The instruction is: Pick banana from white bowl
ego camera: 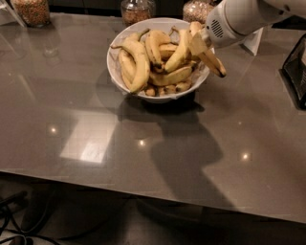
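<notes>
The white bowl (125,37) stands at the back middle of the grey table and is piled with several yellow bananas. My gripper (198,44), on a white arm coming in from the upper right, is at the bowl's right rim. It is shut on the banana (212,62), a yellow one with a blackened tip. The banana slants down and to the right, its tip out over the rim. A long curved banana (139,64) lies on the bowl's left side. The fingers are partly hidden against the fruit.
Three glass jars of grains (31,10) (137,9) (197,9) stand behind the bowl. A white card (253,42) and a dark object (296,72) are at the right edge. The table's front edge runs across the lower part of the view.
</notes>
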`<state>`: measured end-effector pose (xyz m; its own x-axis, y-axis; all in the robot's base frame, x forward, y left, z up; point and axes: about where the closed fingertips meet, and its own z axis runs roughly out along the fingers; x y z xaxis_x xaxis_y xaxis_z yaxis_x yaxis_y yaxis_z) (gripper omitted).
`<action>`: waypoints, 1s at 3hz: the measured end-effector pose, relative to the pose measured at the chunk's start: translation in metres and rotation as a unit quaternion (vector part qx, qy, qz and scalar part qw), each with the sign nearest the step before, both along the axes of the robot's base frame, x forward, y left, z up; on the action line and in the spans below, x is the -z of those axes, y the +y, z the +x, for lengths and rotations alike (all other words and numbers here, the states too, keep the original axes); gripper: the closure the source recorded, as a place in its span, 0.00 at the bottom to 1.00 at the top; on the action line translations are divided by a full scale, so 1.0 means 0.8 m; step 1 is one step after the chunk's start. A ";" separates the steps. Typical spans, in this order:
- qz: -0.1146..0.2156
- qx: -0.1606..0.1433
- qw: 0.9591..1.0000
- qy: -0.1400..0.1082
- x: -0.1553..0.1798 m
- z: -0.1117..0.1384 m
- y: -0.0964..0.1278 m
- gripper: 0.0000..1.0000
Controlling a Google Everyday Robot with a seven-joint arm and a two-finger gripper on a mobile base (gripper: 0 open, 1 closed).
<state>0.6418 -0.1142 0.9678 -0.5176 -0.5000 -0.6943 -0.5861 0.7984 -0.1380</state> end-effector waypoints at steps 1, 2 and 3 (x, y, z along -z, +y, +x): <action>0.000 -0.020 1.000 -0.014 -0.020 -0.011 0.015 1.00; 0.002 -0.040 0.999 -0.024 -0.035 -0.021 0.031 1.00; 0.012 -0.063 0.997 -0.041 -0.049 -0.030 0.043 1.00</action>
